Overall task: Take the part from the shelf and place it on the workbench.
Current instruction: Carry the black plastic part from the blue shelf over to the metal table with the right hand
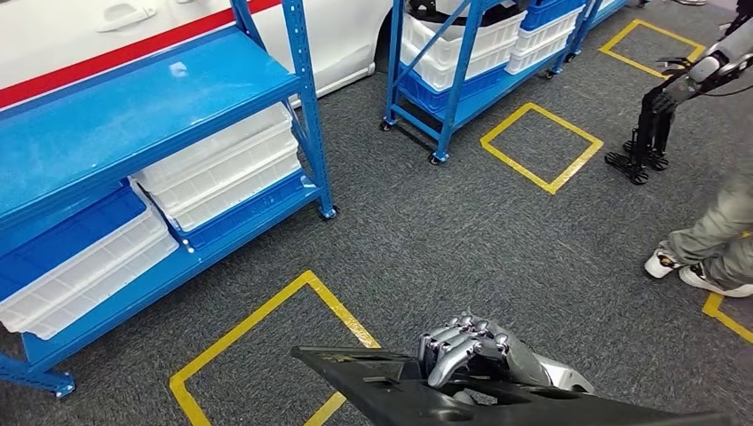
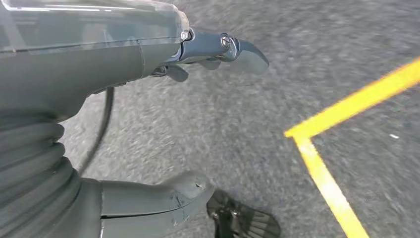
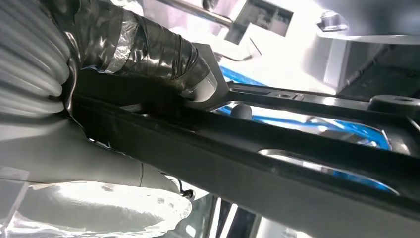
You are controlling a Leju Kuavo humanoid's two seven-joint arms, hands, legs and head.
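Gripping black part [image 1: 417,395], right hand [image 1: 471,348]; white bins [image 1: 222,169] on blue shelf [image 1: 133,115].

Grey carpeted floor [image 1: 462,240] carries yellow tape squares [image 1: 540,146]. A blue shelf [image 1: 133,115] stands on it, white bins [image 1: 222,173] on its lower level.

The part [image 1: 426,390], a long flat black plastic piece with cut-out openings, lay roughly level in the right hand's [image 1: 471,348] grip, fingers curled over its upper edge, above the grey carpet.
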